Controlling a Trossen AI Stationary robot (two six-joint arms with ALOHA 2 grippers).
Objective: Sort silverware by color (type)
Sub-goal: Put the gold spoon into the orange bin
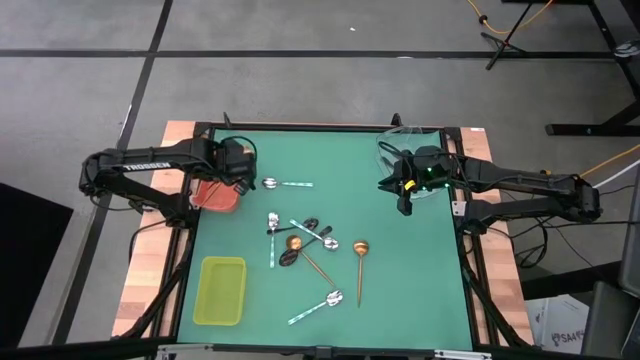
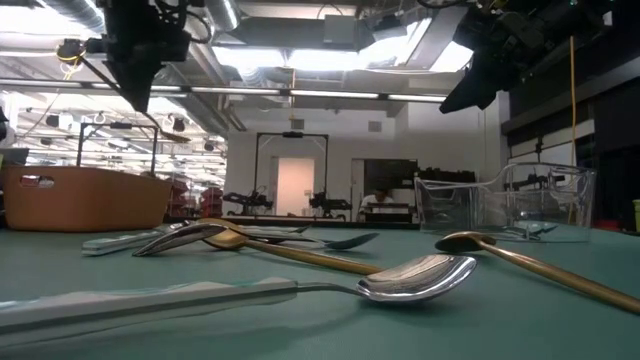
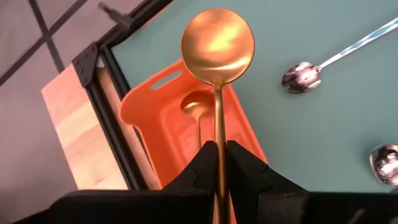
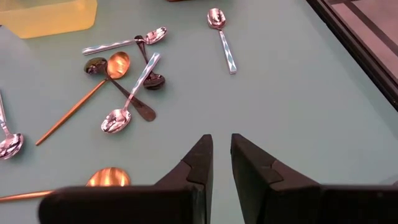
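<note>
One gold spoon [image 3: 217, 46] clamped in left end effector [image 3: 217, 163], right end effector [image 4: 221, 158] slightly apart.

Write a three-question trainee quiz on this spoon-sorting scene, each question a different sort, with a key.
1. True or false: the left pincer holds a black spoon.
2. Multiple choice: the gold spoon in the left pincer hangs over which tray? A) yellow-green tray B) red tray C) clear tray
3. Fill in: the right pincer holds ____.

Key
1. False: it is shut on a gold spoon.
2. B: the red tray, where another gold spoon already lies.
3. Nothing: it hangs above the mat, near the clear tray, with a small gap between its fingers.
</note>
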